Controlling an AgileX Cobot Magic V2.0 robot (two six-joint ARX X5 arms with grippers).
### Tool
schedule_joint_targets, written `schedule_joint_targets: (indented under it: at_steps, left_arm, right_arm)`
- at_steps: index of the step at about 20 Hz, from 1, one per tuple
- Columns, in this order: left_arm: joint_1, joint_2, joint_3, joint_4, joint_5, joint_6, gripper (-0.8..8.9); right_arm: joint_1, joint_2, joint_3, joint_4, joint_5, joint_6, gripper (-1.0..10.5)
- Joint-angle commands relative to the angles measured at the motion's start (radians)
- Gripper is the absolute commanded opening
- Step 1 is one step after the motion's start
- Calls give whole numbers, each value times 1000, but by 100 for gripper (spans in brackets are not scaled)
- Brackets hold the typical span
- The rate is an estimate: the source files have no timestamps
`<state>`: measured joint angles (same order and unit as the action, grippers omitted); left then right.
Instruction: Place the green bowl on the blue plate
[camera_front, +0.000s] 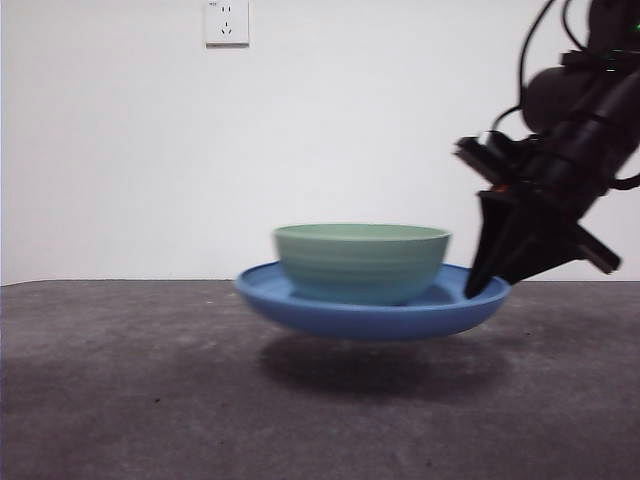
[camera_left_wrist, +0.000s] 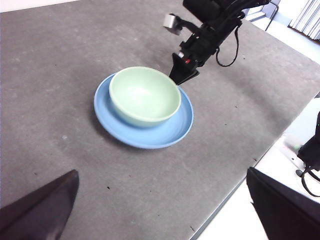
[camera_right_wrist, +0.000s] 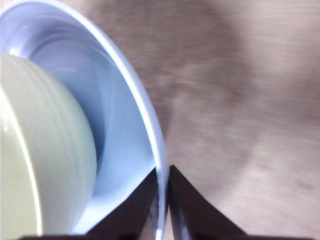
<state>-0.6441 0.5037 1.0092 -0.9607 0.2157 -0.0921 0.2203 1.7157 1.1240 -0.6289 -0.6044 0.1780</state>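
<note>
Between the two black jaws of the right hand (camera_right_wrist: 162, 200) sits the raised rim of the blue plate (camera_right_wrist: 125, 150), the jaws closed tight on it from either side, one inside the plate and one outside. Just beyond that pinched rim, toward the plate's middle, the green bowl (camera_front: 360, 262) stands upright in the plate, its ridged wall close to the jaws but not touching them. From the front view the right hand (camera_front: 487, 285) comes down at a slant from the upper corner to the plate's edge, and the blue plate (camera_front: 370, 312) looks lifted clear of the grey table (camera_front: 120, 400), with a dark shadow spread on the surface under it. The left wrist view shows the bowl (camera_left_wrist: 145, 95) centred on the plate (camera_left_wrist: 150, 135) with the right hand (camera_left_wrist: 182, 77) at the plate's far rim. Well apart from plate and bowl, the left hand (camera_left_wrist: 160, 220) hangs above the table with its jaws spread wide and nothing between them.
</note>
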Motion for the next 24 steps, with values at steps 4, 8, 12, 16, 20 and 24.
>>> schedule_joint_targets:
  at_steps: [4, 8, 12, 16, 20, 24]
  left_arm:
    - [-5, 6, 6, 11, 6, -3, 531]
    - [-5, 6, 6, 11, 6, -7, 531]
    - [-5, 6, 6, 11, 6, -7, 531]
    - [-5, 6, 6, 11, 6, -7, 531]
    - [-5, 6, 6, 9, 6, -7, 531]
    - [-5, 6, 6, 8, 6, -6, 531]
  right_arm:
    - [145, 37, 21, 109, 10, 134, 8]
    - [185, 63, 21, 121, 64, 149, 8]
    - [185, 85, 21, 125, 61, 151, 8]
    - [183, 118, 21, 129, 51, 151, 8]
    - [183, 148, 21, 129, 56, 151, 9]
    - [183, 148, 21, 138, 56, 147, 92]
